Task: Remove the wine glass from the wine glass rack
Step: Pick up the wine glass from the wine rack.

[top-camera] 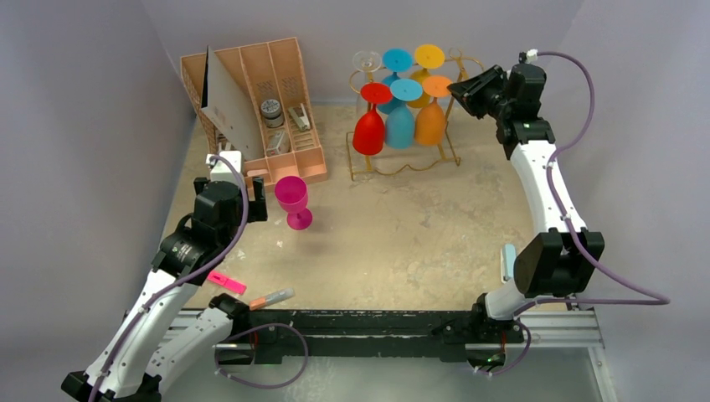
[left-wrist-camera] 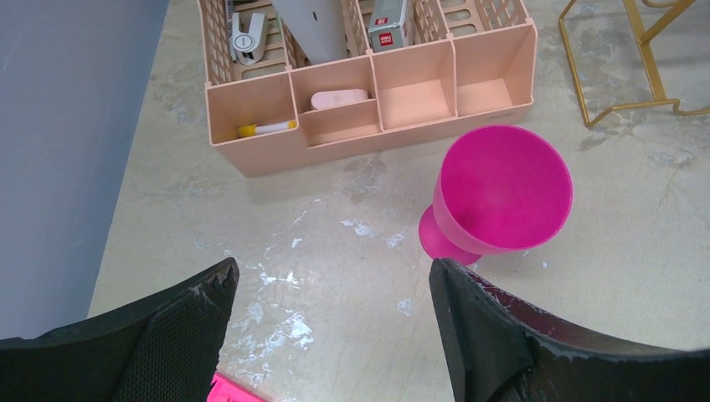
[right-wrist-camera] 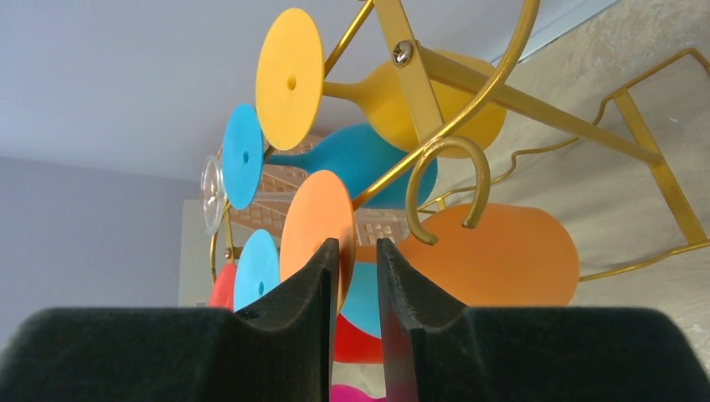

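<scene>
Right claw [right-wrist-camera: 356,247] nearly closed at orange glass [right-wrist-camera: 502,255], grip hidden; left claw [left-wrist-camera: 332,268] spread.

Tan desk organiser [top-camera: 268,100] (stapler [left-wrist-camera: 249,38] inside), pink highlighter [top-camera: 228,282], marker [top-camera: 272,298] beside it

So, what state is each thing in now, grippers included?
Pink wine glass: upright on table, off rack.
Wine glass rack: six glasses hanging upside down.
Orange glass: hanging.
Left gripper: open, empty.
Right gripper: narrow gap, by orange glass's foot; grip unclear.
</scene>
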`<act>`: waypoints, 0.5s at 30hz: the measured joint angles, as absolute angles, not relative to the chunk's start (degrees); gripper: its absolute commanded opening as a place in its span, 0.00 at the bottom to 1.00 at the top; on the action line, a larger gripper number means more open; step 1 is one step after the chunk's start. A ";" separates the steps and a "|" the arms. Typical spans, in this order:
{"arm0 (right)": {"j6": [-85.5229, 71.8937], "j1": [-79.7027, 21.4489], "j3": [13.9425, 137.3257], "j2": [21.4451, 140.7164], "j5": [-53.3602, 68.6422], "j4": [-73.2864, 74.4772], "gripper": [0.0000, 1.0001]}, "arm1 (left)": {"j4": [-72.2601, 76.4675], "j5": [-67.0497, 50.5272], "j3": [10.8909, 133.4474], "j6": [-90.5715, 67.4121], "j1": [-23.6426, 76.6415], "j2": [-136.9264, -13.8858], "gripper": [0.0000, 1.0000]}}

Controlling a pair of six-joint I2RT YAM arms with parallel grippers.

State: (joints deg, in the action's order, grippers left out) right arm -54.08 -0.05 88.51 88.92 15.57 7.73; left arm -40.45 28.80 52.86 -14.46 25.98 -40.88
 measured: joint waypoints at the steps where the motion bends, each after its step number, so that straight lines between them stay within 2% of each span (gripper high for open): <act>1: -54.11 -0.05 88.51 88.99 15.59 7.75 0.25 | -40.45 28.80 52.86 -14.46 25.98 -40.93 0.83; 3: -54.11 -0.05 88.51 88.99 15.57 7.77 0.24 | -40.47 28.80 52.86 -14.46 25.98 -40.93 0.83; 5: -54.17 -0.05 88.58 88.99 15.62 7.77 0.19 | -40.47 28.82 52.86 -14.46 25.98 -40.93 0.83; 9: -54.78 -0.05 88.84 88.99 16.12 7.49 0.19 | -40.47 28.80 52.86 -14.46 25.98 -41.06 0.82; 15: -55.57 -0.05 89.03 88.99 16.23 7.16 0.13 | -40.86 28.80 52.86 -14.46 26.00 -41.21 0.82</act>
State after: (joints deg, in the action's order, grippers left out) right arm -55.57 -0.05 89.03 88.99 16.23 7.16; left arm -40.86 28.80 52.86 -14.46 26.00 -41.21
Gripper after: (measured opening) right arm 0.144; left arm 0.825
